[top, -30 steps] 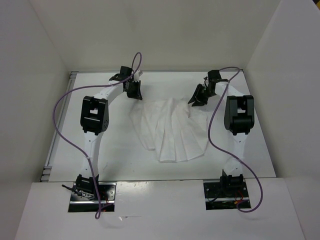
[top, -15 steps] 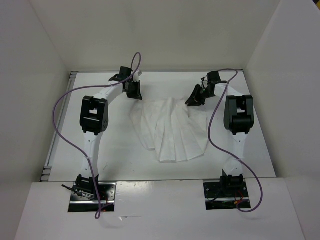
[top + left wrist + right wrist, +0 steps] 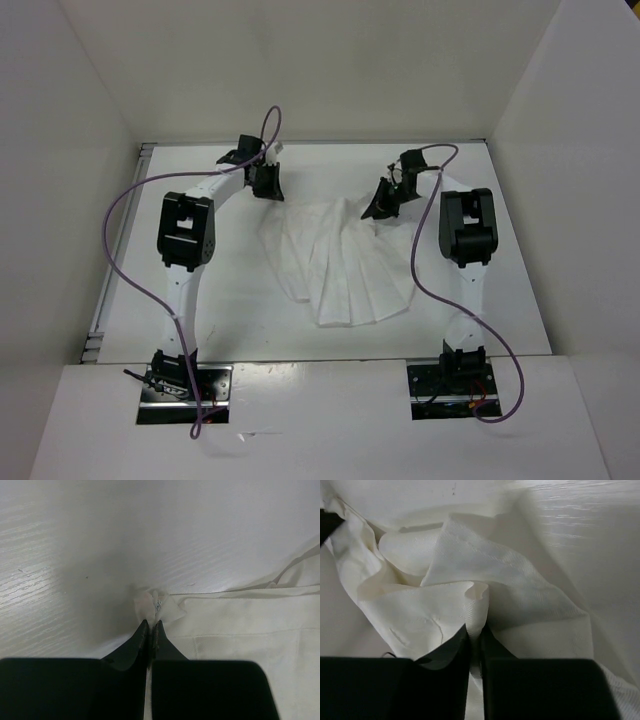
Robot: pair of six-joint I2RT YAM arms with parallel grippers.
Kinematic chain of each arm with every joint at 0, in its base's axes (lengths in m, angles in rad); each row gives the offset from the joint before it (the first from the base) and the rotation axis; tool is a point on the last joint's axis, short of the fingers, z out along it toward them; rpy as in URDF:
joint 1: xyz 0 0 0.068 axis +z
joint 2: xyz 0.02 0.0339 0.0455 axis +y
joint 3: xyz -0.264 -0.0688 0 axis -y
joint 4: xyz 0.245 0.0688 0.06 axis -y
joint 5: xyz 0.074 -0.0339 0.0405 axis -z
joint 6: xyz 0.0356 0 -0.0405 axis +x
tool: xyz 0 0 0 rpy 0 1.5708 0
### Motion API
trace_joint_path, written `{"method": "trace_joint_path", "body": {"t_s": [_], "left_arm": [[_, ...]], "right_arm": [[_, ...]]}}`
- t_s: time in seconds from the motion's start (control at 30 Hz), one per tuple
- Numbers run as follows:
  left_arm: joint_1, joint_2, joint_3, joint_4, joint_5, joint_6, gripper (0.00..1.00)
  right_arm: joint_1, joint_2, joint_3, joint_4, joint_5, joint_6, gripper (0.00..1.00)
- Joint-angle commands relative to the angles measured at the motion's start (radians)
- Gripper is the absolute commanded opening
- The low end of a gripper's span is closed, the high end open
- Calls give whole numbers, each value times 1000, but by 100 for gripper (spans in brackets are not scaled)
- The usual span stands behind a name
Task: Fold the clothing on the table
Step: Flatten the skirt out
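I have the left gripper (image 3: 151,626) and right gripper (image 3: 475,630) each clamped on a far corner of the white garment (image 3: 345,270), which lies mid-worktop (image 3: 230,310), hem toward the near edge.

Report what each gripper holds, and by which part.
Both hold the clothing: left gripper pinches a bunched far-edge corner; right gripper pinches a narrow strap-like fold at the other far corner.

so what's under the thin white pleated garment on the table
Only the glossy white table shows around the thin white pleated garment, which lies spread on it. What its fabric covers is hidden; no lump shows through in the top view.
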Motion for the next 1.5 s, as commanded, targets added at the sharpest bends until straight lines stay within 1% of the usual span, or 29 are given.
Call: {"method": "trace_joint_path", "body": {"t_s": [0.0, 0.03, 0.1, 0.13, 0.17, 0.2, 0.23, 0.27, 0.3, 0.37, 0.47, 0.53, 0.6, 0.7, 0.8, 0.83, 0.9, 0.93, 0.97, 1.0, 1.07, 1.13, 1.17, 1.2, 1.27, 1.3, 1.37, 1.4, 1.47], "left_arm": [[17, -52, -25, -8, 10, -17, 0], [17, -75, -25, -20, 37, -17, 0], [46, -115, -16, -30, 71, -37, 0], [58, -145, -7, -30, 92, -37, 0], [72, -215, -7, -30, 126, -37, 0], [103, -250, 5, -30, 126, -47, 0], [135, -305, 43, -30, 137, -47, 0], [135, -322, 74, -55, 137, -47, 0], [164, -333, 109, -103, 148, -47, 0], [186, -348, 156, -120, 169, -47, 0], [198, -389, 144, -108, 212, -67, 0], [198, -399, 133, -108, 266, -67, 0], [198, -449, 98, -90, 304, -67, 0], [198, -510, 12, -80, 348, -77, 0], [198, -618, -50, -42, 417, -100, 0], [198, -680, -77, -42, 466, -100, 0], [198, -757, -111, -33, 482, -110, 0], [198, -843, -148, -33, 482, -122, 0], [198, -889, -166, -33, 496, -123, 0], [198, -979, -183, -33, 510, -123, 0], [198, -1053, -197, -56, 519, -133, 0], [198, -1128, -197, -95, 519, -133, 0], [198, -1140, -197, -112, 490, -145, 0], [198, -1149, -224, -126, 473, -146, 1], [198, -1140, -258, -126, 442, -158, 1], [198, -1121, -271, -126, 432, -158, 1], [198, -1023, -291, -126, 431, -167, 1], [198, -944, -303, -126, 445, -167, 1], [198, -856, -291, -126, 445, -167, 1]], "right_arm": [[21, -13, 7, -18, 11, -15, 5], [21, -65, 21, -31, 55, -15, 1], [9, -146, 71, -65, 112, -24, 0], [0, -238, 93, -83, 170, -24, 0], [-26, -281, 117, -126, 202, -38, 0], [-42, -320, 177, -152, 235, -51, 0], [-80, -381, 212, -206, 276, -70, 0], [-98, -400, 246, -232, 276, -70, 0], [-115, -415, 309, -257, 287, -84, 0], [-138, -450, 358, -288, 276, -84, 0], [-139, -475, 369, -288, 263, -84, 0], [-139, -475, 398, -318, 240, -84, 0], [-129, -499, 407, -340, 224, -105, 0], [-119, -555, 391, -349, 215, -117, 0], [-108, -611, 351, -373, 186, -128, 0], [-96, -662, 351, -383, 175, -140, 0], [-80, -729, 302, -383, 175, -151, 0], [-68, -807, 283, -383, 151, -151, 0], [-68, -849, 264, -383, 140, -151, 0], [-68, -889, 227, -383, 128, -160, 0], [-68, -1007, 178, -393, 117, -160, 0], [-68, -1073, 139, -393, 92, -148, 0], [-68, -1123, 116, -383, 83, -148, 0], [-68, -1136, 52, -371, 83, -122, 0], [-68, -1123, -3, -361, 83, -110, 0], [-68, -1075, -19, -351, 83, -98, 0], [-68, -1015, -65, -306, 63, -98, 0], [-68, -945, -65, -276, 53, -84, 0], [-68, -876, -74, -243, 26, -84, 0]]}}
